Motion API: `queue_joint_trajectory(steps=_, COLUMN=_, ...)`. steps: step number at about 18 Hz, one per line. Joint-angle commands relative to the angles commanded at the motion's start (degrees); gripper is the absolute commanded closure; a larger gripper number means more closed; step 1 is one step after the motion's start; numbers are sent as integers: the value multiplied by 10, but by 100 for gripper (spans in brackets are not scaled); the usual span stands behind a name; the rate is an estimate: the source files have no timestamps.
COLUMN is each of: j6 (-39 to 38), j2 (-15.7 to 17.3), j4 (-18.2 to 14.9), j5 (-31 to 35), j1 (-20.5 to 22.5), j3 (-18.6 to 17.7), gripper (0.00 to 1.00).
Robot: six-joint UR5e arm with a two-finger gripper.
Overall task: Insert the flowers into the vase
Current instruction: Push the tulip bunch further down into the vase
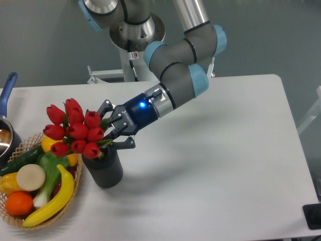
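The flowers [75,131], a bunch of red tulip buds on green stems, lean to the left over the dark grey ribbed vase [105,170]. Their stem ends reach down into the vase's mouth and the buds sit just above its rim. My gripper [109,131] comes in from the right at a slant and is shut on the flowers' stems just above the vase. The vase stands upright on the white table at the front left.
A woven wicker basket [76,176] of toy fruit and vegetables touches the vase's left side. A pot with a blue handle [9,85] sits at the far left edge. The arm's base stands behind the table.
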Motion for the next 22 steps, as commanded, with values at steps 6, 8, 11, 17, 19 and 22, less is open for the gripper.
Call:
queue_joint_trajectory(steps=6, j6=1, j2=5, j4=2, j5=1, j1=3, j3=-25, gripper=65)
queue_joint_trajectory(steps=8, j6=2, j2=4, j4=2, j5=1, j1=3, j3=-26, gripper=65)
queue_joint_trajectory(steps=11, j6=1, j2=5, j4=2, j5=1, j1=3, j3=-32, gripper=65)
queue_joint_trajectory(steps=17, j6=2, j2=1, j4=1, j5=1, j1=4, j3=-30, gripper=65)
queue_joint_trajectory(steps=19, j6=3, j2=-2, j4=2, j5=1, j1=4, j3=-30, gripper=65)
queue_joint_trajectory(steps=22, j6=4, j2=-6, j4=2, j5=2, j1=7, j3=-29, gripper=65)
